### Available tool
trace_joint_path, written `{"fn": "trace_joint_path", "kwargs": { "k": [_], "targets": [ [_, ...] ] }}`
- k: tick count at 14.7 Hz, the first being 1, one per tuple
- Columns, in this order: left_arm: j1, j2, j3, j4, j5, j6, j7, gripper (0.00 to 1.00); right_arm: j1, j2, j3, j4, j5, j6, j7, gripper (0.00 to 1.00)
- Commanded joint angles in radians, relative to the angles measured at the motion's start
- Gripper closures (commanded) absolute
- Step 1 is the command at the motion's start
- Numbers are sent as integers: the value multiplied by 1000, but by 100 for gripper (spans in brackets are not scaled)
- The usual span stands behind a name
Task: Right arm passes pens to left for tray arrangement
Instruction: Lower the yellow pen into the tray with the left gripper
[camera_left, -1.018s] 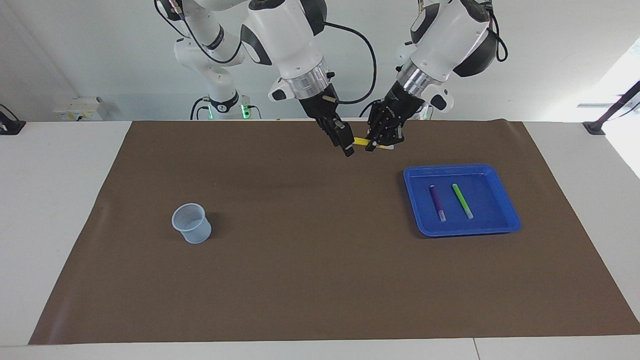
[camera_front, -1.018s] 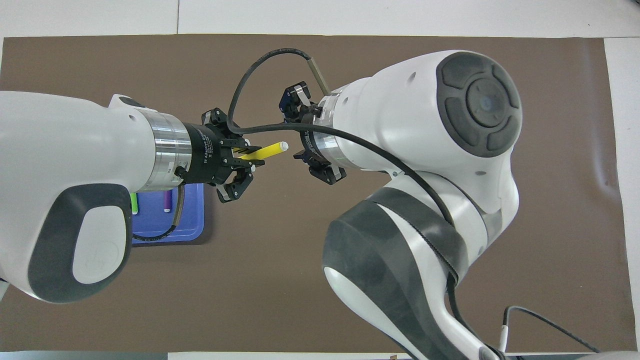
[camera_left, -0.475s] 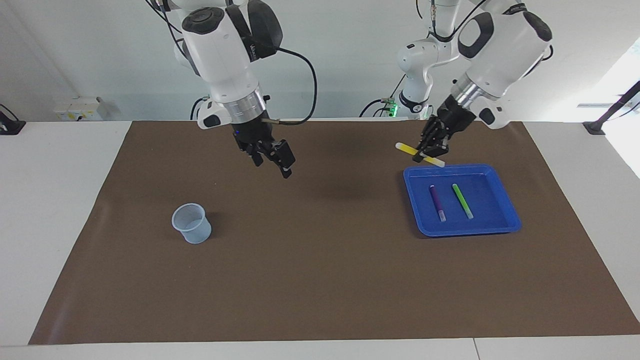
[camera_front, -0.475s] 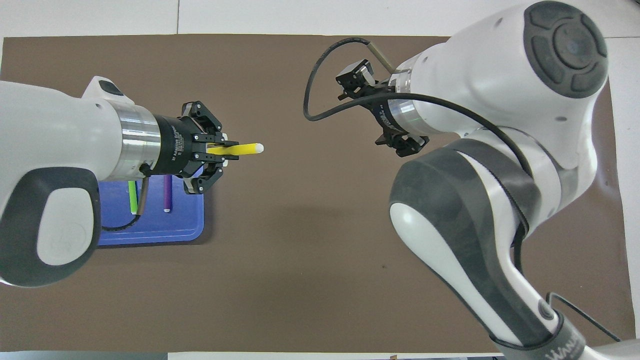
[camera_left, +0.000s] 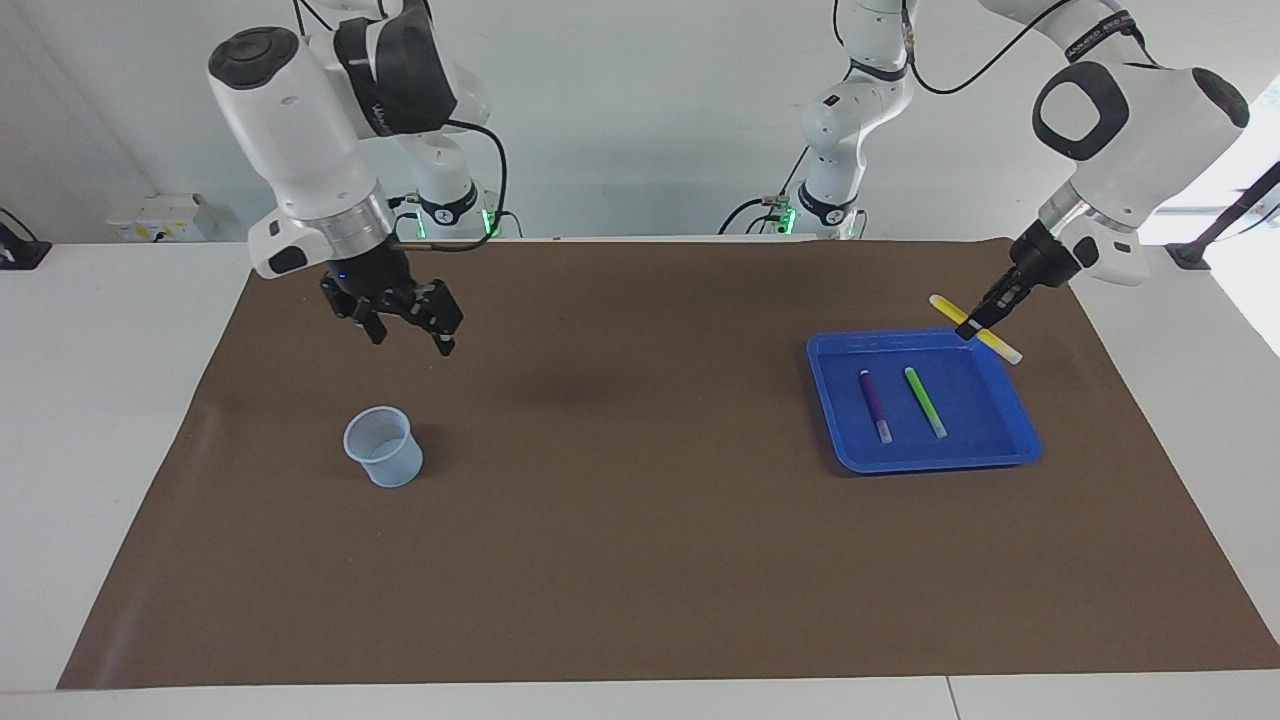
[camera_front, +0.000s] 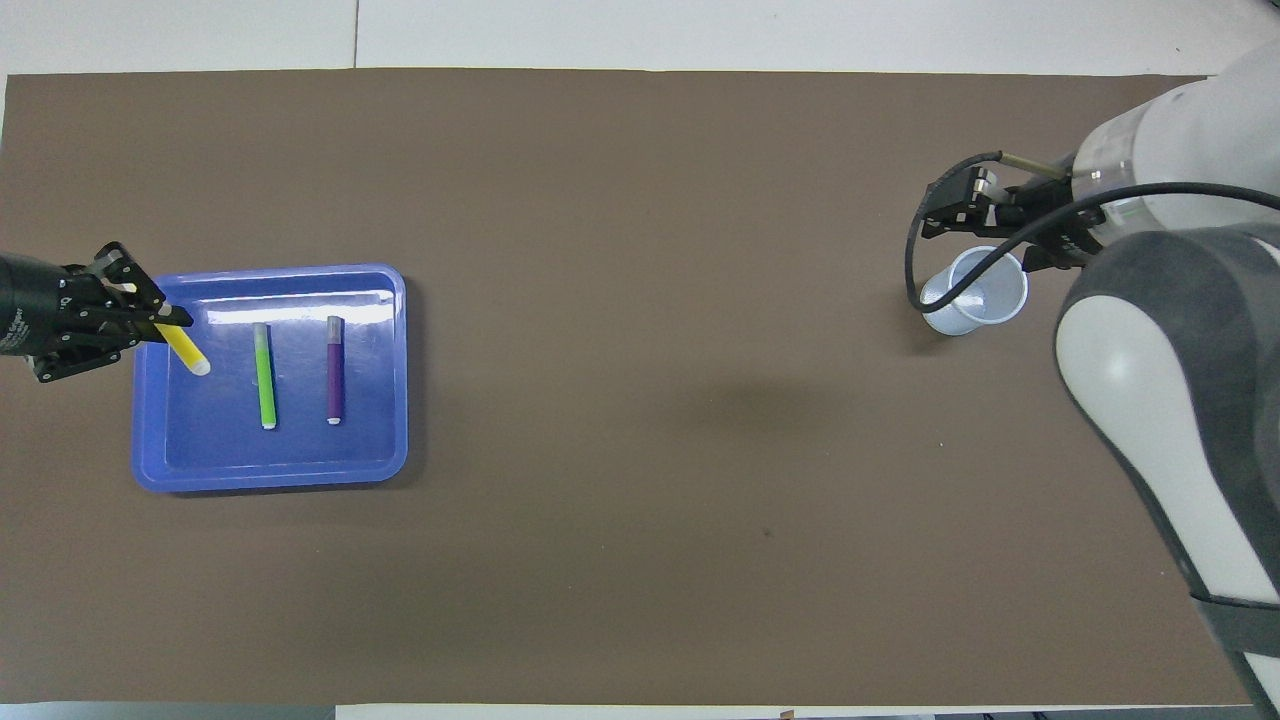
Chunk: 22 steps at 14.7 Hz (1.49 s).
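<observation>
My left gripper (camera_left: 976, 327) is shut on the yellow pen (camera_left: 1000, 347), which hangs slanted above the corner of the blue tray (camera_left: 930, 463) nearest the left arm's base. In the overhead view the left gripper (camera_front: 150, 318) holds the yellow pen (camera_front: 184, 350) with its whitish tip over the tray (camera_front: 270, 480). The purple pen (camera_left: 873, 405) (camera_front: 334, 370) and the green pen (camera_left: 925, 402) (camera_front: 265, 375) lie side by side in the tray. My right gripper (camera_left: 410, 335) (camera_front: 985, 230) hangs open and holds nothing, above the mat beside the cup.
A small translucent pale-blue cup (camera_left: 380, 447) (camera_front: 975, 292) stands upright on the brown mat (camera_left: 640, 480) toward the right arm's end. A black cable loops from the right wrist over the cup in the overhead view.
The two grippers, close together at mid-table, have parted. The right one opened and swung back toward the cup. The left one carried the yellow pen over to the tray's corner.
</observation>
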Motion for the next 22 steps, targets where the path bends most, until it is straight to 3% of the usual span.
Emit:
{"fn": "trace_joint_path", "kwargs": {
  "k": [1, 5, 11, 20, 21, 22],
  "targets": [
    [12, 103, -11, -6, 155, 90, 198, 100, 12, -38, -73, -29, -60, -9, -135, 0],
    [41, 251, -11, -16, 322, 220, 338, 100, 12, -60, -139, 2, -89, -53, -223, 0],
    [10, 300, -11, -96, 434, 316, 340, 100, 8, -106, -146, 25, -97, -189, -260, 0],
    [7, 297, -13, -156, 467, 346, 335, 100, -15, -107, -76, 25, -97, -204, -246, 0],
    [10, 297, -13, -156, 467, 345, 338, 87, -15, -107, -76, 25, -92, -205, -244, 0],
    [10, 297, -13, -156, 467, 343, 340, 4, -15, -107, -76, 25, -88, -205, -243, 0]
  ]
}}
